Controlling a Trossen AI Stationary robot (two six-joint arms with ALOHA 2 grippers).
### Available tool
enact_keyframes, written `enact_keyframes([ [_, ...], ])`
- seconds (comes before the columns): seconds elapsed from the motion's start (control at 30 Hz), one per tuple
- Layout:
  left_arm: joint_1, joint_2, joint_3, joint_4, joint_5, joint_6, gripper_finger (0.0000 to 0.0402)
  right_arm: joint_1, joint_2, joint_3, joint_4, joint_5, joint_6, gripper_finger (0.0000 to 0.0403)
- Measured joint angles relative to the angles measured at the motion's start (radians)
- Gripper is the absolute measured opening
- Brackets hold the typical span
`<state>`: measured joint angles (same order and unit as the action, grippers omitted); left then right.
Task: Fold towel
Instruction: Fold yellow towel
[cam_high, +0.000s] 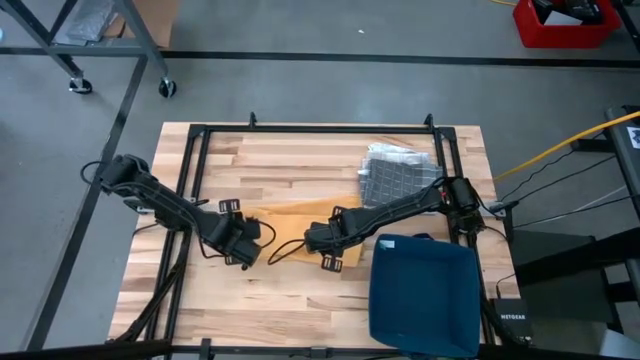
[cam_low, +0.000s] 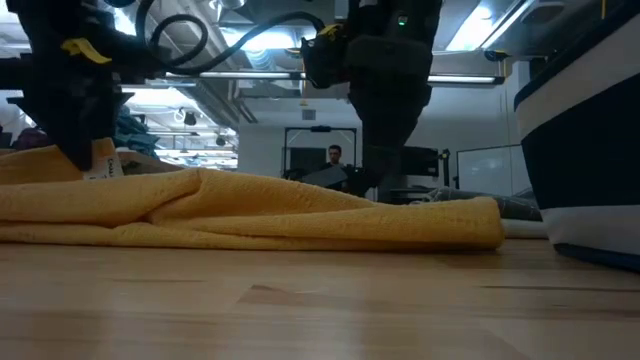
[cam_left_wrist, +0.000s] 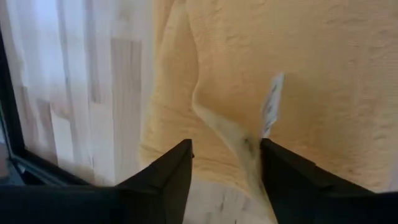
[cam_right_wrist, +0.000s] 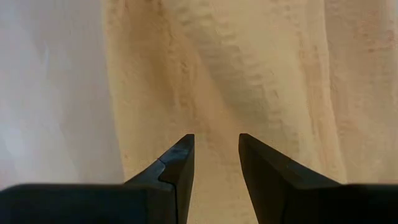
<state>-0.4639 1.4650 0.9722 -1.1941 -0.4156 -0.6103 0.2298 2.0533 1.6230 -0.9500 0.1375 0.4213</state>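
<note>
A yellow towel (cam_high: 297, 218) lies rumpled on the wooden table, seen in the low view as a long low heap (cam_low: 300, 210). My left gripper (cam_high: 243, 250) is open and points steeply down at the towel's left end (cam_left_wrist: 311, 74). Its fingers straddle a raised fold (cam_left_wrist: 230, 134) beside a white tag (cam_left_wrist: 271, 102). My right gripper (cam_high: 322, 243) is open above the towel's near right part (cam_right_wrist: 249, 74), close to an edge of the cloth (cam_right_wrist: 115, 93). My left gripper has one fingertip (cam_left_wrist: 183, 158) on each side of the raised fold next to the tag, coming from above. I cannot tell whether they touch the cloth. My right gripper points down over the flat towel, and I cannot tell whether its fingertips (cam_right_wrist: 183, 152) touch it.
A grey checked cloth (cam_high: 398, 172) lies at the far right of the table. A blue bin (cam_high: 425, 290) stands at the near right, close to my right arm. Black frame rails (cam_high: 195, 170) run around the work area. A person (cam_low: 333, 158) stands far behind the table.
</note>
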Motion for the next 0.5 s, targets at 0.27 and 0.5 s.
enact_keyframes([
  [0.27, -0.001, 0.003, 0.0, -0.029, -0.094, -0.047, 0.0048, 0.0, 0.003, 0.0, 0.016, -0.041, 0.003, 0.0129],
  [0.5, 0.001, 0.002, 0.0, -0.136, -0.125, -0.158, 0.0018, 0.0, 0.006, -0.037, -0.004, -0.085, 0.044, 0.0129],
])
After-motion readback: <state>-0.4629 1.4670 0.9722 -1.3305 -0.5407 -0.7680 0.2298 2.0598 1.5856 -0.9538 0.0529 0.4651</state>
